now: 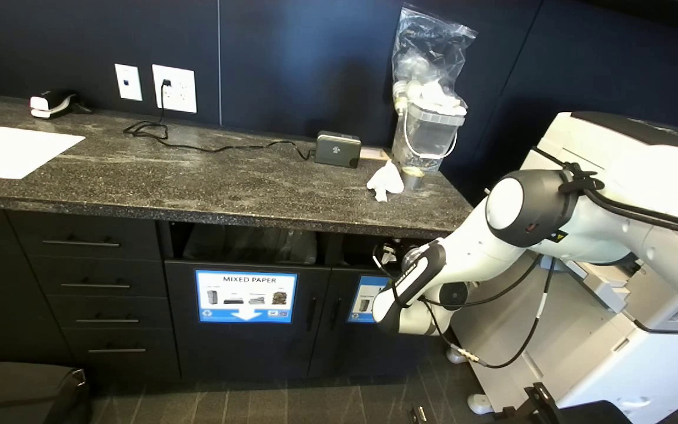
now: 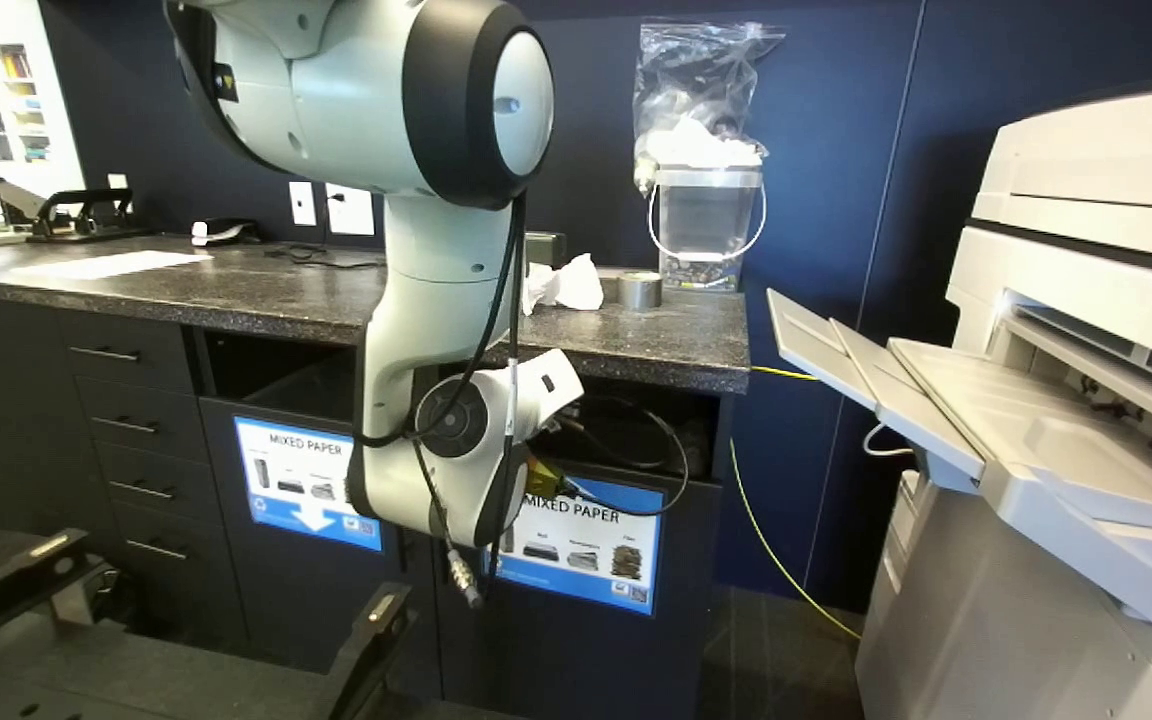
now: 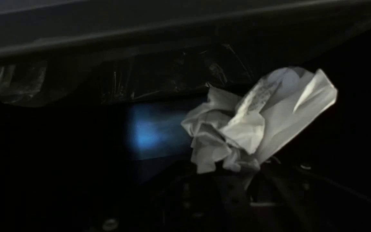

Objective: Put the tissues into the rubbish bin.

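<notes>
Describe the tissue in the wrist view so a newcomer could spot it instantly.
Start at the dark ledge across the top. Go down past the glossy film to the blue patch; just right of it is the tissue. Unlike both neighbours, it is pale, matte and crumpled.

Dark speckled counter (image 1: 227,182), higher than jaws. Closest above jaws: crumpled tissue (image 1: 386,180), tape roll (image 1: 413,179) just beside it, clear bucket (image 1: 431,134) behind roll. Farther along from jaws: small dark box (image 1: 338,150), black cord (image 1: 215,151). Well apart from jaws: flat white sheet (image 1: 15,152), stapler-like item (image 1: 50,106).
</notes>
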Action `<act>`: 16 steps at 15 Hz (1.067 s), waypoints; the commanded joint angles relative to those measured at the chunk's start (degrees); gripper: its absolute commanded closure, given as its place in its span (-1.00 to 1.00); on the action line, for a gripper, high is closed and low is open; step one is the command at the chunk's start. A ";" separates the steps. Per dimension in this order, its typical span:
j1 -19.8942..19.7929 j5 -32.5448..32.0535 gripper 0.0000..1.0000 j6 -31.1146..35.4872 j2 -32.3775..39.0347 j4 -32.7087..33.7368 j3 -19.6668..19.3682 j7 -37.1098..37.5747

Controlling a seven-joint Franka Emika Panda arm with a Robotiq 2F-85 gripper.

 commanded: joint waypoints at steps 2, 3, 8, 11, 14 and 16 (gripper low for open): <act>2.03 0.83 0.73 2.33 0.02 -2.49 -1.69 2.70; 2.11 0.50 0.73 2.34 0.03 -2.72 -1.67 3.06; 3.02 1.36 0.76 2.17 0.02 -2.30 -1.25 3.55; 3.71 1.83 0.74 2.14 0.00 -2.68 -1.10 3.48; 4.61 3.26 0.76 1.93 0.01 -2.50 -1.08 2.92; 5.32 5.48 0.81 1.79 0.00 -2.00 -0.96 2.36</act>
